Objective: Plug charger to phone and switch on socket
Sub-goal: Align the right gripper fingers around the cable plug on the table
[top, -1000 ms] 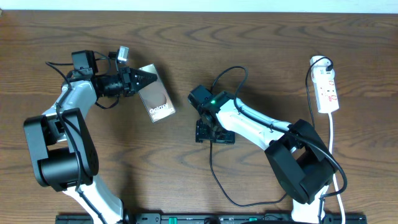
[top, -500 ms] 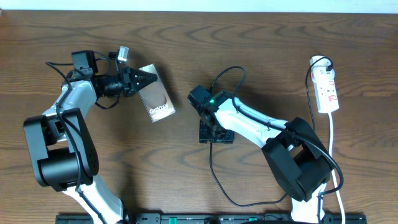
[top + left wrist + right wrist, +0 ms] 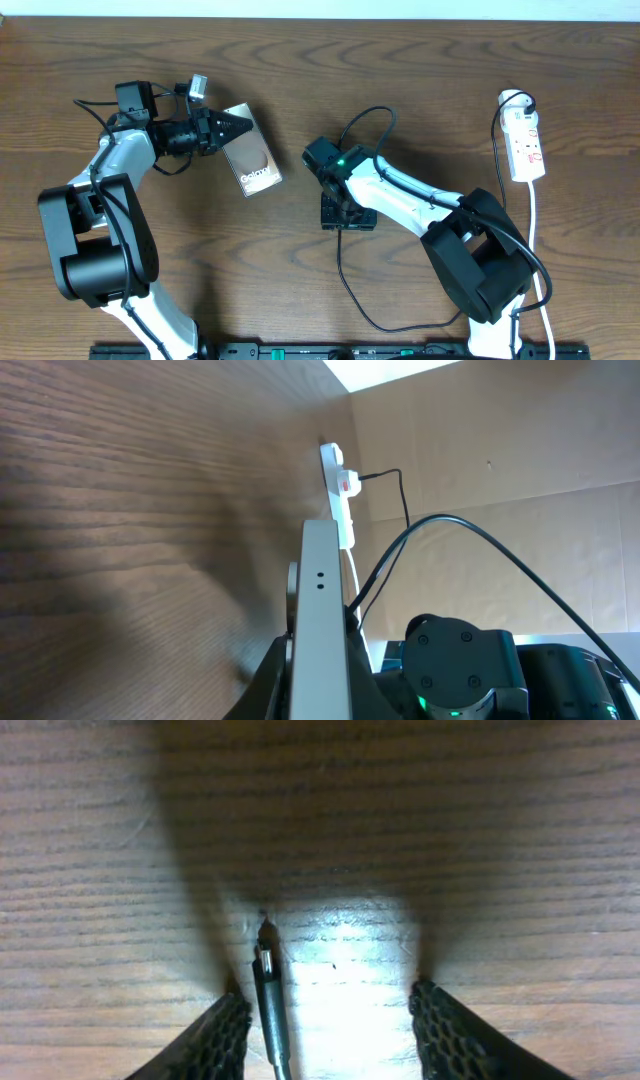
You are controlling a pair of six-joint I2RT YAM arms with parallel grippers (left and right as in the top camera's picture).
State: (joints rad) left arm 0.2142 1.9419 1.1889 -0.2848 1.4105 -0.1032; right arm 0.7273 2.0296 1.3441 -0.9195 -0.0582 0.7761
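Clearly early: my left gripper (image 3: 240,127) clamps the phone (image 3: 256,160) toward the table's (image 3: 300,60) far-left corner. My right gripper (image 3: 330,1020), jaws apart, straddles the unplugged charger (image 3: 266,970) mid-table. The socket (image 3: 526,145) at the right edge looks untouched.

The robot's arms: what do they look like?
Both the left arm and right arm have white shells between bulky black joints, with thin black cables looping off. A green light glows on the right one. The right gripper has black, honeycomb-textured fingers.
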